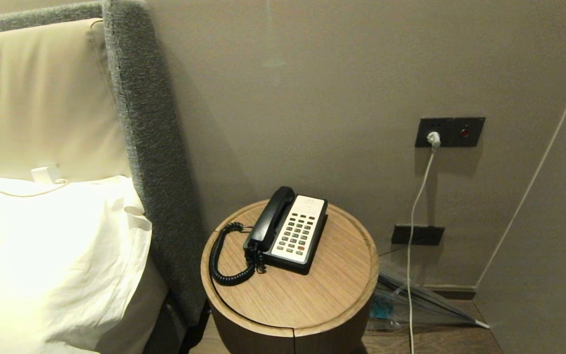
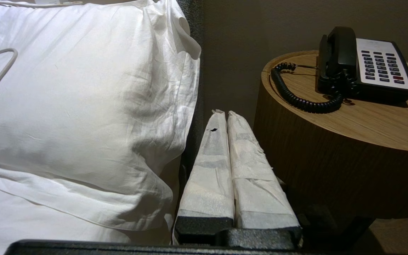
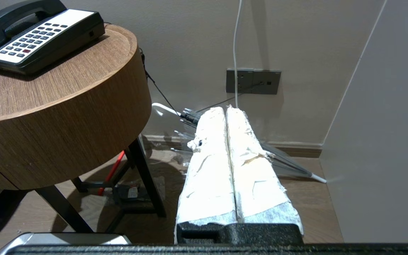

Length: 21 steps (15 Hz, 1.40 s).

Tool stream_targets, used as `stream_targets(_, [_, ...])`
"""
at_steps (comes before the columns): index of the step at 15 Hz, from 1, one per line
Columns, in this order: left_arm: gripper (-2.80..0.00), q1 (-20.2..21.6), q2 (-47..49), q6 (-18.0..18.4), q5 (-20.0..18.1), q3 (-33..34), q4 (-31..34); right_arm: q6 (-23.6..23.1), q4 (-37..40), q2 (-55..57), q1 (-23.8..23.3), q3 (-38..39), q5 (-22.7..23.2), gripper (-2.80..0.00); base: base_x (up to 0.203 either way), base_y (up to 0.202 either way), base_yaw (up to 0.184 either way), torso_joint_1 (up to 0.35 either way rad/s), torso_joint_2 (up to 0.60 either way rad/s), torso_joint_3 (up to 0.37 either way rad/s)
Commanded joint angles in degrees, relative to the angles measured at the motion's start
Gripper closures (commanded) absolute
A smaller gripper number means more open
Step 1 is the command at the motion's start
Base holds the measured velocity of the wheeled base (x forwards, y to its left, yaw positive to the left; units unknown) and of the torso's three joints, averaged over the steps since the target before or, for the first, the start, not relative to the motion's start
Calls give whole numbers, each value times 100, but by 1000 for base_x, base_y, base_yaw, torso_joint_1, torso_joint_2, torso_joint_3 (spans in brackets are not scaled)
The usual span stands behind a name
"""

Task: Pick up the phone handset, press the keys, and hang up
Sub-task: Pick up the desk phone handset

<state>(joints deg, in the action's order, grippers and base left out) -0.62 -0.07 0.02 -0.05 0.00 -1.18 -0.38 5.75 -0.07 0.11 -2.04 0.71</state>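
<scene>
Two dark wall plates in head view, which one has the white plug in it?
The upper wall plate, the one with a red dot: a white plug and cable hang from it. The lower wall plate near the floor shows no plug.

Black phone handset, cream faceplate, wood-grain table.

The phone sits on the table, handset on its cradle left of the keys. The cord loops left. Left of the table lies a pillow; behind, the wall.
</scene>
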Motion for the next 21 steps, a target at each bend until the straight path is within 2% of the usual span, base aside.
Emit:
stream_targets(1, [0,1,7,1,-3,53,-5,-3,5,-1,1,-7,0,0,0,0,0,0,0,0])
stream_targets(15, [0,1,3,42,22,3,19,3,5,-1,-2,-7,0,0,0,0,0,0,0,0])
stream_targets(16, [0,1,33,42,-23,-257,65,3,5,-1,7,-7,0,0,0,0,0,0,0,0])
stream_targets(18, [0,1,448,39,-205,-1242,345,3,5,-1,-2,-7,0,0,0,0,0,0,0,0])
stream_targets(21, [0,-7,2398,14,-605,-3522,1085,3,5,-1,2,-7,0,0,0,0,0,0,0,0])
